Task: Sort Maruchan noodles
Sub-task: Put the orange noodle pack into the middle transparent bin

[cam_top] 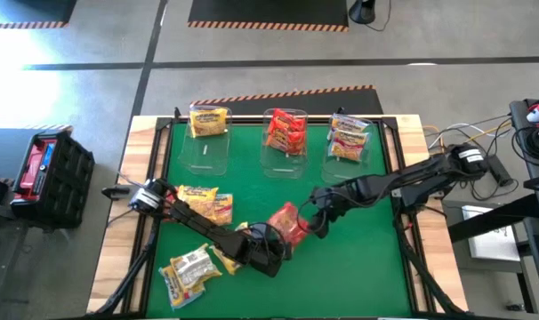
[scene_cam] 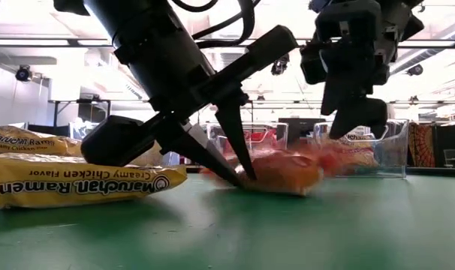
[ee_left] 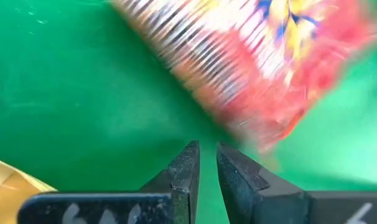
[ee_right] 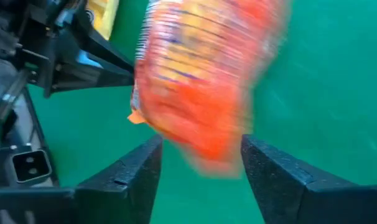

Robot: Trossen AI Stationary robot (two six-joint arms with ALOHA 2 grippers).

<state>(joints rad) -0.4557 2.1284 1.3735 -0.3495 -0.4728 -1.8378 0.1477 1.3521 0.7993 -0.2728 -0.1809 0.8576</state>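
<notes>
A red noodle packet point(cam_top: 287, 220) lies mid-table and shows blurred in both wrist views point(ee_left: 263, 68) point(ee_right: 201, 81). My left gripper point(cam_top: 274, 253) point(ee_left: 207, 155) slants down beside the packet's near edge, fingers nearly closed, tips on the mat point(scene_cam: 241, 178). My right gripper point(cam_top: 318, 213) point(ee_right: 201, 168) hangs open above the packet's right end point(scene_cam: 340, 154). Two yellow packets point(cam_top: 205, 203) and a pale packet point(cam_top: 191, 269) lie flat at near left. Three clear bins at the far edge hold yellow point(cam_top: 207, 120), red point(cam_top: 285, 132) and pale point(cam_top: 348, 140) packets. My left gripper's fingertips point(scene_cam: 239, 174) stand at the red packet's near-left edge point(scene_cam: 261, 176), slanting down from the table's near left. I cannot tell whether they touch it. The packet lies on the mat.
The green mat point(cam_top: 358, 267) has free room at near right and between the bins and the arms. A yellow packet point(scene_cam: 77, 184) lies close to the left arm. A black and red case point(cam_top: 43, 169) sits off the table's left side.
</notes>
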